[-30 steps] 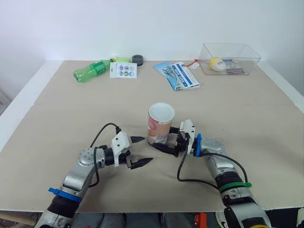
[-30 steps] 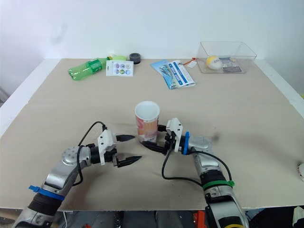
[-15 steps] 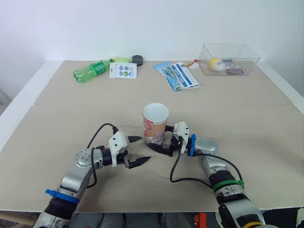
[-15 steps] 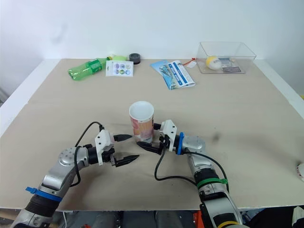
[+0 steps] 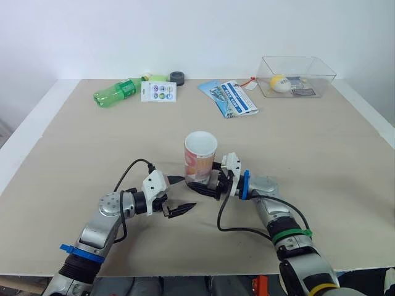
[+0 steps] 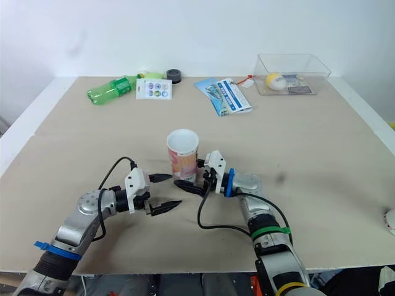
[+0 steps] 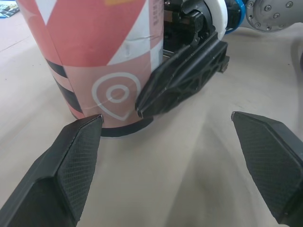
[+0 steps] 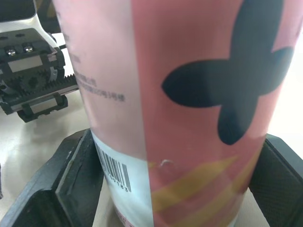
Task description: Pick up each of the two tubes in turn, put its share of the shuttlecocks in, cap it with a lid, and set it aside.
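Observation:
A pink and white paper tube (image 5: 200, 157) stands upright with its mouth open, in the middle of the tan table (image 5: 321, 154). My right gripper (image 5: 199, 184) is shut on the tube low down, one black finger (image 8: 75, 175) on each side of its base. The left gripper (image 5: 184, 195) stands open just left of the tube; its far fingertip (image 7: 90, 127) almost touches the tube's (image 7: 94, 56) bottom edge. The right gripper's finger (image 7: 184, 80) lies against the tube there.
Along the far edge lie a green bottle (image 5: 117, 92), a sticker card (image 5: 158, 91), a black ring (image 5: 178, 77) and a blue booklet (image 5: 228, 97). A clear box (image 5: 298, 75) holding a yellow and white ball (image 5: 281, 83) stands at the far right.
My right gripper has slid the tube a little to the left, toward the left gripper. The left gripper has hardly moved and stays open.

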### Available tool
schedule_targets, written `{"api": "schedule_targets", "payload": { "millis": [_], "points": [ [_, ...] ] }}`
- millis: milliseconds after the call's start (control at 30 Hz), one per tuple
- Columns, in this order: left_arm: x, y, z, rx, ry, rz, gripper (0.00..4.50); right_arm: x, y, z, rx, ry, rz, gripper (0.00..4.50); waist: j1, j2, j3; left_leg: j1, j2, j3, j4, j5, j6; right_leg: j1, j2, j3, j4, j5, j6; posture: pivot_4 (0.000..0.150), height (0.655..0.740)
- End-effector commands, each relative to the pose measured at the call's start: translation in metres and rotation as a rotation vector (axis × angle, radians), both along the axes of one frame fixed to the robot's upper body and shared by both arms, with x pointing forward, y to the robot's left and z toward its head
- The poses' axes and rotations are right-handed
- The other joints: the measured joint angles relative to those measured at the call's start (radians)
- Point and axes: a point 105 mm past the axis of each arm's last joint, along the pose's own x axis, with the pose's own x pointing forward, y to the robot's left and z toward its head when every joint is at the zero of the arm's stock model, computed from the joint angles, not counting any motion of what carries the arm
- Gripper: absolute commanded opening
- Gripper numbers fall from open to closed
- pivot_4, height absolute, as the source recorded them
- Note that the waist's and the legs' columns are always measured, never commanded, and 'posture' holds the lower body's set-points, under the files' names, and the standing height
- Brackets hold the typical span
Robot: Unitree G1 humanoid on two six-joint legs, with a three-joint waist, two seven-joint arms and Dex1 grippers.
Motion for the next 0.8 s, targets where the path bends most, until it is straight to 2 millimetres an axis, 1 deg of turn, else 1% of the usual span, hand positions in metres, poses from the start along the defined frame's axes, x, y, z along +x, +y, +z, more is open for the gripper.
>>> {"api": "schedule_targets", "payload": {
  "millis": [33, 100, 133, 200, 233, 500, 567, 667, 800],
  "points": [
    [0.0, -0.001, 0.008, -0.007, -0.041, -0.005, 4.5, -0.001, 0.008, -0.004, -0.008, -0.002, 0.015, 4.47, -0.001, 0.0, 0.0, 0.0, 0.0, 0.0, 0.0, 0.0, 0.0, 0.0, 0.0, 0.0, 0.0, 0.0, 0.0, 0.15, 0.74],
    [0.0, 0.0, 0.007, -0.005, -0.041, -0.002, 4.5, -0.001, 0.007, -0.004, -0.013, -0.007, 0.02, 4.47, -0.001, 0.0, 0.0, 0.0, 0.0, 0.0, 0.0, 0.0, 0.0, 0.0, 0.0, 0.0, 0.0, 0.0, 0.0, 0.15, 0.74],
    [0.0, 0.0, 0.006, -0.003, -0.04, -0.001, 4.5, -0.002, 0.007, -0.004, -0.016, -0.009, 0.023, 3.93, -0.001, 0.0, 0.0, 0.0, 0.0, 0.0, 0.0, 0.0, 0.0, 0.0, 0.0, 0.0, 0.0, 0.0, 0.0, 0.15, 0.74],
    [0.0, 0.001, 0.006, 0.0, -0.039, -0.001, 4.5, -0.001, 0.006, -0.004, -0.023, -0.022, 0.017, 3.41, -0.001, 0.0, 0.0, 0.0, 0.0, 0.0, 0.0, 0.0, 0.0, 0.0, 0.0, 0.0, 0.0, 0.0, 0.0, 0.15, 0.74],
    [0.0, 0.002, 0.006, 0.001, -0.039, 0.0, 4.5, 0.0, 0.006, -0.004, -0.024, -0.026, 0.014, 3.22, -0.001, 0.0, 0.0, 0.0, 0.0, 0.0, 0.0, 0.0, 0.0, 0.0, 0.0, 0.0, 0.0, 0.0, 0.0, 0.15, 0.74],
    [0.003, 0.001, 0.006, 0.006, -0.046, -0.003, 4.5, -0.001, 0.005, 0.0, -0.021, -0.045, 0.011, 3.22, -0.001, 0.0, 0.0, 0.0, 0.0, 0.0, 0.0, 0.0, 0.0, 0.0, 0.0, 0.0, 0.0, 0.0, 0.0, 0.15, 0.74],
    [0.003, 0.0, 0.008, 0.001, -0.054, -0.011, 4.5, 0.0, 0.0, 0.005, 0.004, -0.051, -0.022, 3.22, -0.001, 0.0, 0.0, 0.0, 0.0, 0.0, -0.001, 0.0, 0.0, -0.001, 0.0, 0.0, 0.0, 0.0, 0.0, 0.15, 0.74],
    [0.003, -0.002, 0.017, -0.03, -0.084, -0.026, 4.5, 0.005, -0.021, 0.02, 0.075, -0.062, -0.147, 3.22, 0.002, 0.0, 0.0, -0.001, 0.0, 0.0, -0.001, 0.0, 0.0, -0.001, 0.0, 0.0, 0.0, -0.001, 0.0, 0.15, 0.74],
    [0.006, -0.003, 0.045, -0.149, -0.17, -0.011, 4.5, 0.006, -0.06, 0.035, 0.151, -0.057, -0.356, 3.22, 0.015, 0.0, 0.0, -0.007, -0.002, -0.001, -0.001, 0.0, -0.001, -0.004, -0.002, 0.0, -0.001, -0.003, 0.002, 0.15, 0.74]
  ]
}}
